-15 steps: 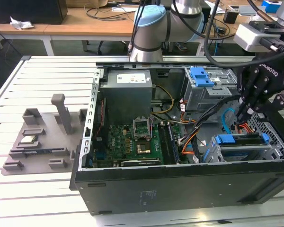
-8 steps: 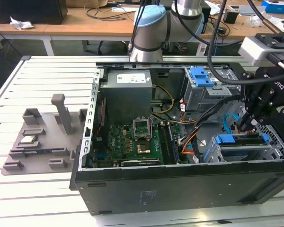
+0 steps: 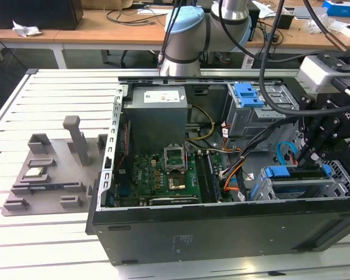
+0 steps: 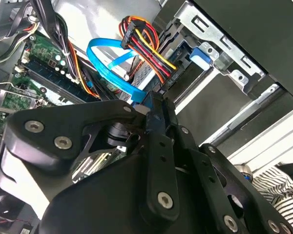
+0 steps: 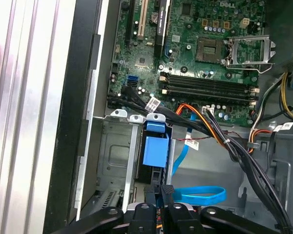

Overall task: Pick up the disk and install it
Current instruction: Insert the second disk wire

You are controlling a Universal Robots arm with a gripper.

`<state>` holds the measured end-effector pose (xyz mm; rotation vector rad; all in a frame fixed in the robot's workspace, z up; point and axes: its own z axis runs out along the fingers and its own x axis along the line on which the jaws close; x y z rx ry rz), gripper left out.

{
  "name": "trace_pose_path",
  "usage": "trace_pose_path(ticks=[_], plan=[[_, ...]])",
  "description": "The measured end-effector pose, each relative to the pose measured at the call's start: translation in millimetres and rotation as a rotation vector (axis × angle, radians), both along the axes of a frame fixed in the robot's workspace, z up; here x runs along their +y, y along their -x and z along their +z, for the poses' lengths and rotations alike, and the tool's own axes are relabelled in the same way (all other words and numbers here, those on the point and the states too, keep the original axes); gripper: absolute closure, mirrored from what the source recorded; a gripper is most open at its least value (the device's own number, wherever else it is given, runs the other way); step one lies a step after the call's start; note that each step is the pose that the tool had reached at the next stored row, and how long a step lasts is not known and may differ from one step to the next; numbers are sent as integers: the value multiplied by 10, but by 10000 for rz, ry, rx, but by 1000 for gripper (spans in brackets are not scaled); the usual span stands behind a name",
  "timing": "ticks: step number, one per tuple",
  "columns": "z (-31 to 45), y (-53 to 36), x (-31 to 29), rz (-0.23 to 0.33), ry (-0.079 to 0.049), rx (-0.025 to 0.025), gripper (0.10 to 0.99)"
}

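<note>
On the exterior view's left, a grey fixture (image 3: 52,169) lies on the slatted table (image 3: 11,245), a small square chip (image 3: 34,172) resting on it. To its right stands the open computer case (image 3: 221,233), the motherboard (image 3: 163,178) on its floor and the power supply (image 3: 157,111) at the far side. At the case's near right corner, the disk (image 3: 294,172) with its blue bracket sits in the metal drive cage (image 3: 338,181). The gripper (image 3: 308,156) reaches down onto it, jaws clenched on the blue cable's plug at the disk's edge (image 5: 154,151).

Robotics lab, slatted bench (image 3: 58,87), open computer case (image 3: 221,227)
</note>
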<state>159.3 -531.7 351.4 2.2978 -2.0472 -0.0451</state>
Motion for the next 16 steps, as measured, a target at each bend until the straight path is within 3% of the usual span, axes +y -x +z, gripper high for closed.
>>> trace_pose_path(ticks=[16], plan=[[-75, 2, -8, -1, -56, 1, 925]])
